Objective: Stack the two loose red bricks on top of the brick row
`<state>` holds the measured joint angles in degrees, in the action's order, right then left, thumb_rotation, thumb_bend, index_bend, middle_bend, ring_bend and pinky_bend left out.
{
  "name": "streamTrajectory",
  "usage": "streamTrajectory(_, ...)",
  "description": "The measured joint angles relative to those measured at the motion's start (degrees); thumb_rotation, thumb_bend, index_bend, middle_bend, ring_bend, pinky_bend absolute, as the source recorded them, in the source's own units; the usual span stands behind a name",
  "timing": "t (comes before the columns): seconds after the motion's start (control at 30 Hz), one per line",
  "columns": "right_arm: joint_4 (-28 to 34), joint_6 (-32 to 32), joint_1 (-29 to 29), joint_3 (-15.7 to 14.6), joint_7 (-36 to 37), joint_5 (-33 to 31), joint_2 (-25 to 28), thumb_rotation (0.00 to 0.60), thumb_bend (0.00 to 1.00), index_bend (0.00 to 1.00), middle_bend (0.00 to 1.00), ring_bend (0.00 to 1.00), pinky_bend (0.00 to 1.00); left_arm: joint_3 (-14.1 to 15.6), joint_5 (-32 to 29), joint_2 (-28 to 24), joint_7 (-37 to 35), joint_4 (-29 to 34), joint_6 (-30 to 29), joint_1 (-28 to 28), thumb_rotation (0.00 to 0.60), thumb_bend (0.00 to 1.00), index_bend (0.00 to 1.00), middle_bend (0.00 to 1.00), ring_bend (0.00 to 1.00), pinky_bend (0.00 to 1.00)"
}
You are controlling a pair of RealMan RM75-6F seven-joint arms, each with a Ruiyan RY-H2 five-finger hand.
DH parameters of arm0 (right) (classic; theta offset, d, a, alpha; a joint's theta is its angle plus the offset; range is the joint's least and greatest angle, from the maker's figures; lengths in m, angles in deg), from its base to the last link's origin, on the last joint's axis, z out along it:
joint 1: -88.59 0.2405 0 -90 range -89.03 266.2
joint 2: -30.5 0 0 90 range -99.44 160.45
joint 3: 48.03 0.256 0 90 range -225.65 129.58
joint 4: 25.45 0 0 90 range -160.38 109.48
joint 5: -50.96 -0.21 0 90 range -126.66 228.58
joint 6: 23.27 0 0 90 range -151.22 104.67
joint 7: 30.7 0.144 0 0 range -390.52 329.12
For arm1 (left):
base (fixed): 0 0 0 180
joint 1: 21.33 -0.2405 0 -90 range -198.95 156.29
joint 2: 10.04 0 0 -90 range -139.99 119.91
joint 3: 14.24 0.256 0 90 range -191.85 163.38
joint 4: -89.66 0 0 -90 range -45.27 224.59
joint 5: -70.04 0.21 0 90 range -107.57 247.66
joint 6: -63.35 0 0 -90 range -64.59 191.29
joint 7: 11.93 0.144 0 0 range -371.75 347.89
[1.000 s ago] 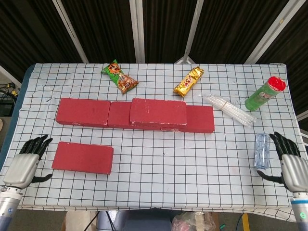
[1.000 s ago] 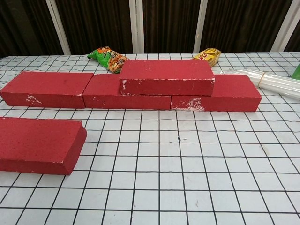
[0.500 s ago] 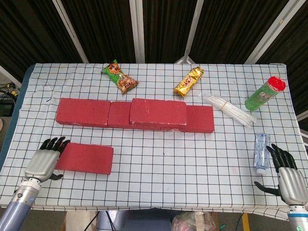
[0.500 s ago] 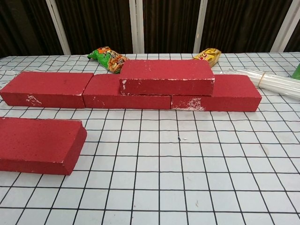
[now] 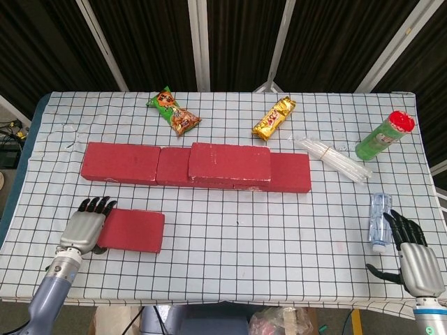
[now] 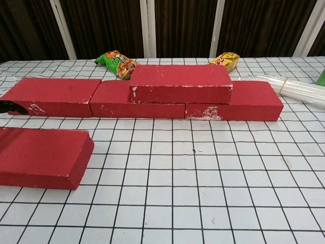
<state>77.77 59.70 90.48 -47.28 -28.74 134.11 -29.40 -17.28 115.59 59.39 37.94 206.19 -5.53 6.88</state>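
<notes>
Three red bricks form a row (image 5: pixel 122 163) across the table, shown in the chest view as row (image 6: pixel 51 95). One red brick (image 5: pixel 229 162) lies stacked on the row's middle and right part, the same stacked brick (image 6: pixel 180 84) in the chest view. A loose red brick (image 5: pixel 136 231) lies flat near the front left, and this loose brick (image 6: pixel 43 156) fills the chest view's left edge. My left hand (image 5: pixel 86 225) is over the loose brick's left end with fingers stretched out and apart, and only a dark fingertip (image 6: pixel 10 107) reaches the chest view. My right hand (image 5: pixel 413 257) is open at the front right, holding nothing.
A clear plastic bottle (image 5: pixel 380 219) lies just left of my right hand. At the back are a green snack bag (image 5: pixel 174 112), a gold snack bar (image 5: pixel 274 118), a bundle of clear straws (image 5: pixel 334 159) and a green canister with a red lid (image 5: pixel 384 136). The table (image 5: pixel 279 230) has a grid cloth.
My left hand has moved right, from beside the loose brick to over its left end. My right hand has drawn back toward the table's front edge. The bricks have not moved.
</notes>
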Motion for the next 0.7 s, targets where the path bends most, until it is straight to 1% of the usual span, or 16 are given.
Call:
streamTrajectory(0.27, 0.64, -0.74, 0.0, 0.27, -1.22, -1.24, -0.14, 0.6, 0.13, 0.0, 0.0, 0.0, 0.0, 0.43, -4.29, 2.28, 1.42, -2.49, 0.07, 2.64, 0.6, 0.0, 0.0, 0.0, 0.0, 0.0)
streamTrajectory(0.4, 0.92, -0.84, -0.09, 0.42, -1.64, -1.69, -0.12, 0.6, 0.13, 0.0, 0.0, 0.0, 0.0, 0.83, -5.43, 2.83, 1.31, -3.45, 0.61, 3.75, 0.6, 0.0, 0.0, 0.0, 0.0, 0.0)
streamTrajectory(0.57, 0.98, -0.92, -0.14, 0.57, -1.81, -1.9, -0.28, 0.6, 0.13, 0.0, 0.0, 0.0, 0.0, 1.35, -5.82, 3.38, 0.65, -4.77, 1.77, 4.82, 0.6, 0.0, 0.0, 0.06, 0.0, 0.0)
streamTrajectory(0.7, 0.88, -1.28, -0.06, 0.69, -1.88, -2.23, -0.42, 0.6, 0.13, 0.0, 0.0, 0.0, 0.0, 1.87, -5.37, 3.86, 0.26, -5.65, 2.1, 5.5, 0.6, 0.0, 0.05, 0.12, 0.0, 0.0)
